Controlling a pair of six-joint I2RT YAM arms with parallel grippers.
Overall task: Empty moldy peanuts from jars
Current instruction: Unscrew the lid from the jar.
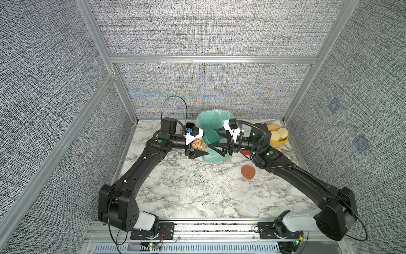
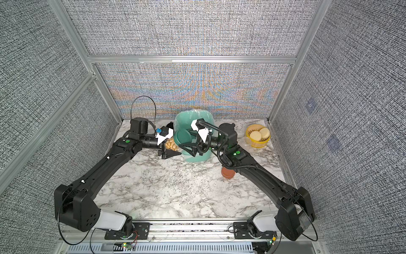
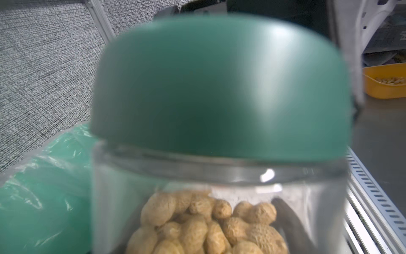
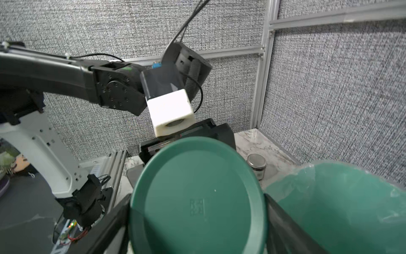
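My left gripper point(image 1: 202, 145) is shut on a clear jar point(image 1: 198, 144) point(image 3: 219, 173) and holds it on its side above the marble. The jar's green lid point(image 1: 211, 139) point(image 4: 197, 198) points at the right arm. Tan peanuts point(image 3: 208, 226) fill the jar. My right gripper point(image 1: 211, 138) point(image 4: 197, 220) is shut on that green lid, one finger against each side of its rim. The jar hangs just in front of the teal bin point(image 1: 211, 119). A terracotta-orange lid point(image 1: 248, 171) lies by the right forearm. A red lid point(image 1: 245, 152) peeks out under the right wrist.
The teal bin point(image 4: 340, 209) has a clear plastic liner and stands at the back centre. A yellow bowl point(image 1: 277, 144) of cream discs sits at the back right. A black mug point(image 1: 190, 126) and a silver-lidded tin point(image 4: 256, 163) stand behind the left gripper near the back wall.
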